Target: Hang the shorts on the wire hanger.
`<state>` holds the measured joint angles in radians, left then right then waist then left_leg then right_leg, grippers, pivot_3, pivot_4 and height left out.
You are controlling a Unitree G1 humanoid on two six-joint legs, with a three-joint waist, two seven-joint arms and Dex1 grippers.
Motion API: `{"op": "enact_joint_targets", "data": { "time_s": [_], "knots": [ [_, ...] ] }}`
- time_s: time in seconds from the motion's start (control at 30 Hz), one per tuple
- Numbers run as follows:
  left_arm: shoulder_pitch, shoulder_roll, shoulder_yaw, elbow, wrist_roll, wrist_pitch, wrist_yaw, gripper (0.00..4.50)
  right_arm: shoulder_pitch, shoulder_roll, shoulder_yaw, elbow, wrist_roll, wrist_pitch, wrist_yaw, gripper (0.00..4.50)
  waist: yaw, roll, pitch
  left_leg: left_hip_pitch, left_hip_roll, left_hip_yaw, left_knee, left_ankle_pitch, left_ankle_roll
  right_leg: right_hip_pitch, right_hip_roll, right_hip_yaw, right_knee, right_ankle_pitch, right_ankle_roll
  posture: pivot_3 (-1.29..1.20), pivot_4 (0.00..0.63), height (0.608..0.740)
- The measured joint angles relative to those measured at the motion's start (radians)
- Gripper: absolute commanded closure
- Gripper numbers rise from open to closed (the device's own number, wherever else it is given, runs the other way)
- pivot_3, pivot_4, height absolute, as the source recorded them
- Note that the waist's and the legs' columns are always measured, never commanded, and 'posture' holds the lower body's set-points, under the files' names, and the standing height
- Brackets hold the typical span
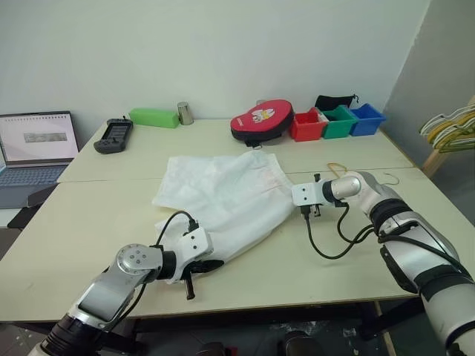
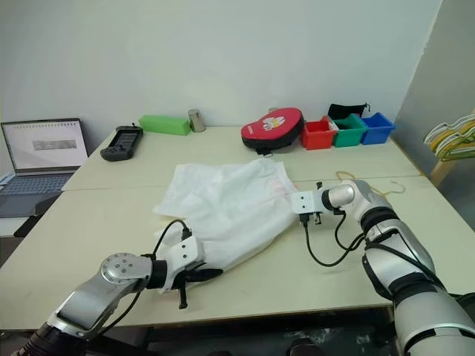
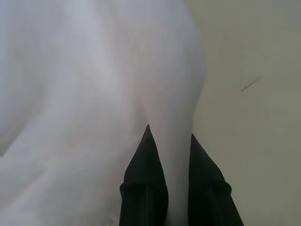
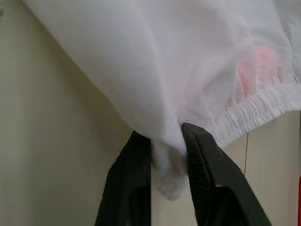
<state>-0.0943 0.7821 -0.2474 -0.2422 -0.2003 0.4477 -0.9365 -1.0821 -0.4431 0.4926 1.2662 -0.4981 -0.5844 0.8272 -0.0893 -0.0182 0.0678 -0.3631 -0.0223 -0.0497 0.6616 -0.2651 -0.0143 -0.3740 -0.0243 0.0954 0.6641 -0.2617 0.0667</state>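
Shorts (image 1: 223, 200) lengthwise between left (image 1: 194, 268) and right end effector (image 1: 291, 194).

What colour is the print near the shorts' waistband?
Faint pink on the white shorts, clearest in the right wrist view.

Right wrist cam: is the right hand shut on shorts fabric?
Yes, the right hand has a fold of the white shorts pinched between its two black fingers.

free: bare table (image 1: 96, 222) left of the shorts (image 1: 223, 196), near right corner | blocked: far edge, red case (image 1: 261, 120), bins (image 1: 338, 122) | right: black cable (image 1: 326, 241), wire hanger (image 1: 339, 167), seemingly flat
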Motion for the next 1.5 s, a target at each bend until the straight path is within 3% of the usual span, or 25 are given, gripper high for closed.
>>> {"op": "enact_joint_targets", "data": {
  "time_s": [0.03,0.2,0.33,0.5,0.63,0.8,0.9,1.03,1.27,1.3,1.37,1.5],
  "knots": [
    [-0.001,0.0,0.0,0.006,0.0,-0.001,-0.001,4.5,0.0,-0.003,0.0,0.0,0.0,-0.001,0.001,4.48,0.0,0.0,0.0,0.0,0.0,0.0,0.0,0.0,0.0,0.0,0.0,0.0,0.0,0.0,0.0,0.0,0.017,0.74],
    [-0.019,-0.002,0.0,0.021,0.004,-0.008,-0.005,4.5,0.007,-0.015,-0.001,-0.002,0.002,-0.007,0.01,4.48,0.0,0.0,0.0,0.0,0.0,0.0,0.0,0.0,0.0,0.0,0.0,0.0,0.0,0.0,0.0,0.0,0.024,0.74],
    [-0.03,0.013,-0.001,0.061,0.035,-0.063,-0.017,4.5,0.091,-0.073,-0.03,-0.077,0.051,-0.033,0.106,4.48,0.006,0.0,0.0,0.0,0.0,-0.001,0.0,0.0,0.0,0.001,0.0,-0.002,-0.001,0.0,0.0,0.0,0.029,0.74],
    [-0.044,0.055,0.0,0.105,0.052,-0.148,-0.075,4.5,0.353,-0.22,-0.081,-0.49,0.223,0.057,0.353,4.48,0.009,0.004,0.003,-0.001,0.0,-0.001,-0.001,0.0,0.0,0.001,-0.001,-0.002,-0.002,-0.001,0.0,-0.01,0.035,0.74],
    [-0.069,0.108,-0.007,0.157,0.068,-0.241,-0.158,4.5,0.594,-0.347,-0.118,-0.984,0.339,0.356,0.485,4.48,0.017,0.005,0.003,-0.001,0.001,-0.002,-0.001,-0.001,0.0,0.001,-0.001,-0.003,-0.001,-0.005,-0.001,-0.03,0.039,0.74],
    [-0.058,0.212,-0.011,0.192,0.071,-0.339,-0.314,4.5,0.797,-0.433,-0.15,-1.466,0.425,0.754,0.518,4.48,0.013,0.005,0.005,-0.001,0.003,0.0,-0.001,-0.001,0.0,0.0,0.0,-0.002,-0.001,-0.01,-0.005,-0.06,0.045,0.74],
    [-0.016,0.284,-0.01,0.198,0.063,-0.382,-0.399,4.5,0.842,-0.433,-0.15,-1.641,0.456,0.933,0.501,4.48,0.011,0.005,0.009,0.0,0.004,0.001,-0.001,-0.001,0.0,-0.001,0.0,-0.002,-0.001,-0.01,-0.006,-0.07,0.048,0.74],
    [0.01,0.33,-0.007,0.212,0.049,-0.429,-0.459,4.5,0.843,-0.417,-0.135,-1.704,0.469,1.039,0.455,4.48,0.01,0.001,0.013,-0.001,0.004,0.001,0.0,-0.001,0.0,-0.005,-0.002,-0.003,-0.002,-0.01,-0.006,-0.06,0.051,0.74],
    [-0.021,0.301,0.0,0.248,0.065,-0.438,-0.427,4.5,0.827,-0.423,-0.093,-1.681,0.468,1.049,0.433,4.48,0.017,0.0,0.021,-0.001,0.003,0.001,-0.001,-0.001,0.0,-0.006,-0.003,-0.006,-0.002,-0.01,-0.005,-0.05,0.051,0.74],
    [-0.027,0.292,0.0,0.251,0.071,-0.438,-0.418,4.5,0.825,-0.431,-0.09,-1.681,0.469,1.048,0.437,4.29,0.02,0.001,0.021,-0.001,0.003,0.001,-0.001,-0.001,0.0,-0.006,-0.003,-0.006,-0.002,-0.01,-0.005,-0.05,0.051,0.74],
    [-0.028,0.285,0.0,0.252,0.074,-0.44,-0.402,4.01,0.826,-0.453,-0.087,-1.687,0.48,1.054,0.454,3.99,0.027,0.001,0.022,-0.001,0.003,0.001,0.0,-0.001,0.0,-0.006,-0.004,-0.006,-0.002,-0.01,-0.005,-0.05,0.05,0.74],
    [-0.018,0.285,0.016,0.254,0.074,-0.436,-0.401,3.15,0.827,-0.496,-0.087,-1.697,0.5,1.073,0.491,2.98,0.032,0.0,0.023,0.0,0.004,0.001,0.0,-0.001,0.0,-0.005,-0.004,-0.006,-0.002,-0.01,-0.005,-0.05,0.046,0.74]
  ]
}}
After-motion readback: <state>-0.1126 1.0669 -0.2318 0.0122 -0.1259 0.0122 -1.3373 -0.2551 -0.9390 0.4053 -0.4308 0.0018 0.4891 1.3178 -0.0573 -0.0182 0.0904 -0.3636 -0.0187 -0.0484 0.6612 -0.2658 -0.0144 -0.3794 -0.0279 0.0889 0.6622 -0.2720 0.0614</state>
